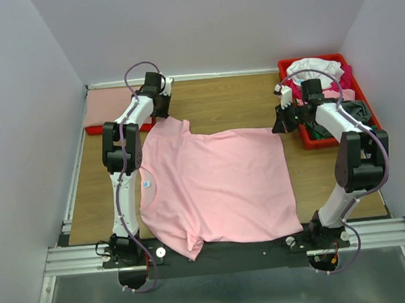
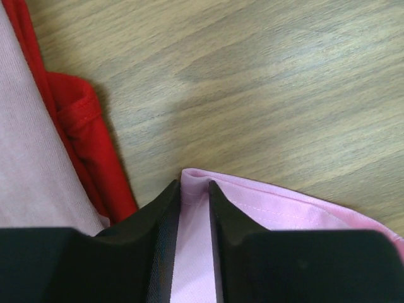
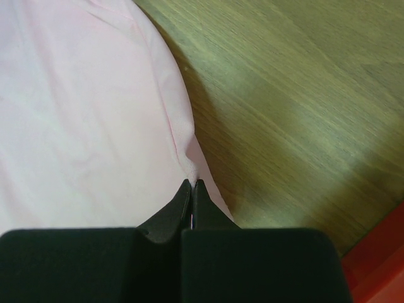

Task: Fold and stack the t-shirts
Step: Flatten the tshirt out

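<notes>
- Step in hand, as we read it: take the far edge of the light pink t-shirt (image 1: 216, 185) at both ends and carry it over to the near edge for the first fold.
- To do it well, we wanted the near edge left lying at the near side of the tabletop (image 1: 219, 101) as the anchor. Both far ends should lift together, level, with the cloth taut between them.
- The shirt lay flat and sideways, mid-tabletop, with few wrinkles. Its near sleeve was bunched, and the collar with its blue neck label (image 1: 148, 185) faced the left arm.
- At the far right hem corner the right fingers (image 3: 188, 189) were clenched on the cloth, which puckered at the tips.
- At the far sleeve hem the left fingers (image 2: 175, 192) straddled the cloth with a narrow gap. We could not tell whether they gripped, so that needed confirming before any lift.
- Farther back, at far left, a salmon t-shirt (image 1: 107, 103) lay over a red t-shirt (image 2: 82, 126), just beside the left fingers. More t-shirts (image 1: 315, 69) were heaped in the red tray (image 1: 312, 58) at far right.
</notes>
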